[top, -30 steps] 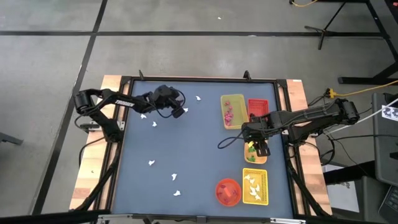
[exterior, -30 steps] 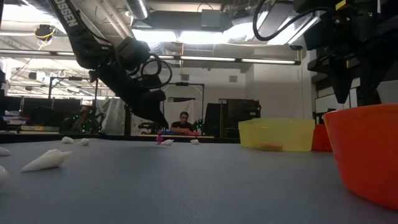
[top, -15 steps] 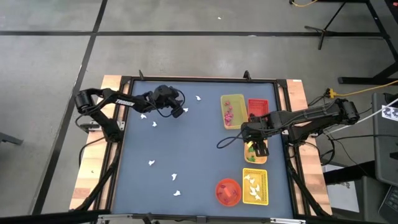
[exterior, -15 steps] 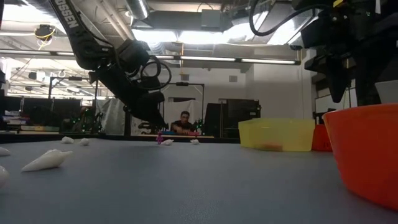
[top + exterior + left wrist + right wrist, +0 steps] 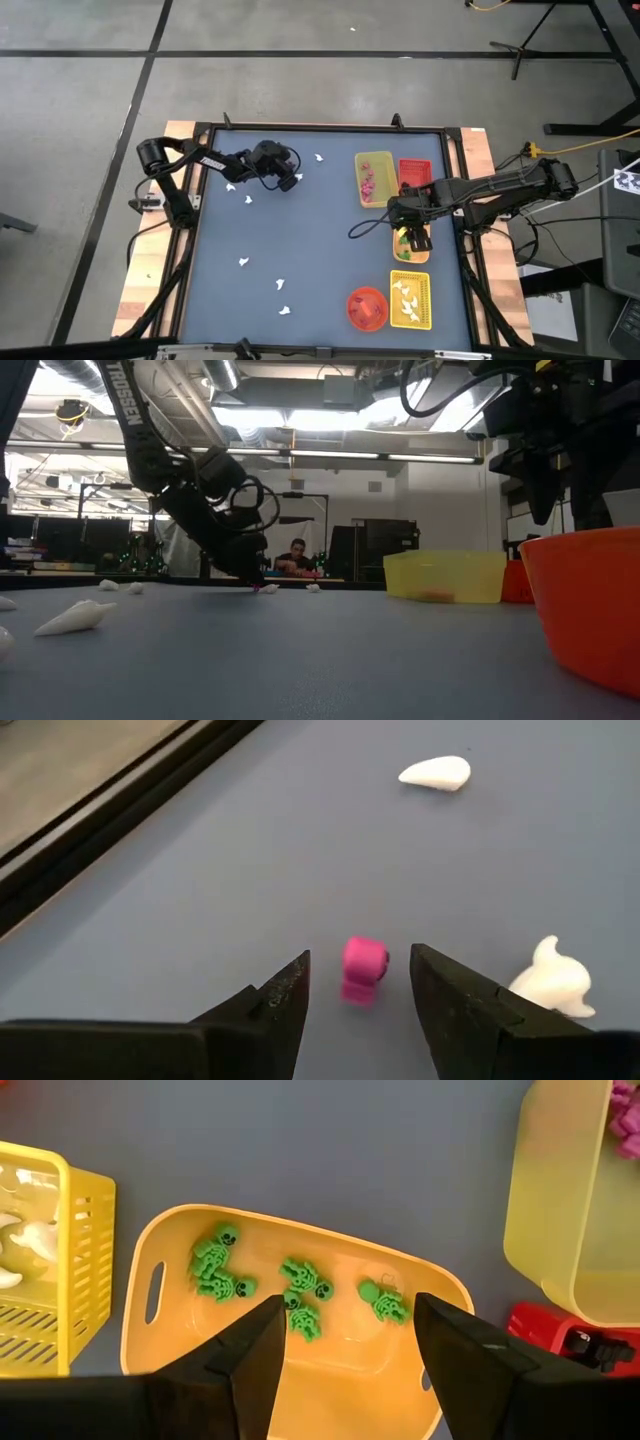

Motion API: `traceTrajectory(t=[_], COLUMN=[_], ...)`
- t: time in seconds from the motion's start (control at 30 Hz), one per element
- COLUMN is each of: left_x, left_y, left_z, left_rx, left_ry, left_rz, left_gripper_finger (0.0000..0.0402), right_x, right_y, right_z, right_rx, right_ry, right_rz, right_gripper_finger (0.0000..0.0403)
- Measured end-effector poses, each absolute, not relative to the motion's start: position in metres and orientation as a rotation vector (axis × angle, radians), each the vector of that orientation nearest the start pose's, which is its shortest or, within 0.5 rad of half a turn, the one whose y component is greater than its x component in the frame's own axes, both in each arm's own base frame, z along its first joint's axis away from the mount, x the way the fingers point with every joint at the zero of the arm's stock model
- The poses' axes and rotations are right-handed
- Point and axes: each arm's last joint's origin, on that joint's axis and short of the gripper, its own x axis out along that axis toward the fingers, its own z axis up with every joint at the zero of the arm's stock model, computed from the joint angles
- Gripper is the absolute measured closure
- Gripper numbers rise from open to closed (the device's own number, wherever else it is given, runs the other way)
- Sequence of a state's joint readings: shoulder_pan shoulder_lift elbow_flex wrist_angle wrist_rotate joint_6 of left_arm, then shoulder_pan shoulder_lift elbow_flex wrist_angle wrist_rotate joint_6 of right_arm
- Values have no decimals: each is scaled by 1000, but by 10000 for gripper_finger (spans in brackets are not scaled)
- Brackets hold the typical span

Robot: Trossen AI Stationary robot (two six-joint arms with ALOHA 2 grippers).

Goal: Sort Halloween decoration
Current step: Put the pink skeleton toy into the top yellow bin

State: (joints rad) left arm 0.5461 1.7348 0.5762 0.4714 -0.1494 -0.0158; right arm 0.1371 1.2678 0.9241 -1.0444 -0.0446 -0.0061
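With green skeletons already trayed and white ghosts left on the worktop, my left gripper straddles a pink piece, fingers apart.

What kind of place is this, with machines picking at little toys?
Probably a robotics lab or workshop: two arms over a framed table, sorting trays such as the yellow tray, ceiling strip lights, and a person seated at a desk behind.

Robotics lab: open hall with ceiling strip lights, concrete floor, cabled arm rig on framed counter.
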Motion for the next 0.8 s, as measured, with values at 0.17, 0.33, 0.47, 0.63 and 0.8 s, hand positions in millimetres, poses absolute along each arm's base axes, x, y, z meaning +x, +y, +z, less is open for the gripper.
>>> traceTrajectory(t=[0.17, 0.33, 0.47, 0.63, 0.8], left_x=[246, 244, 244, 244, 244], left_y=[157, 160, 161, 160, 160], left_z=[104, 104, 104, 104, 104], left_rx=[-152, -157, -161, -169, -170], left_ry=[665, 661, 661, 658, 659], left_rz=[677, 691, 688, 660, 658], left_gripper_finger=[252, 273, 290, 317, 345], right_x=[208, 208, 208, 208, 208], right_y=[30, 30, 30, 30, 30], right_z=[234, 234, 234, 234, 234], right_rx=[-69, -69, -69, -69, -69], right_ry=[1385, 1384, 1384, 1384, 1385], right_rz=[156, 156, 156, 155, 156], right_gripper_finger=[182, 182, 182, 182, 182])
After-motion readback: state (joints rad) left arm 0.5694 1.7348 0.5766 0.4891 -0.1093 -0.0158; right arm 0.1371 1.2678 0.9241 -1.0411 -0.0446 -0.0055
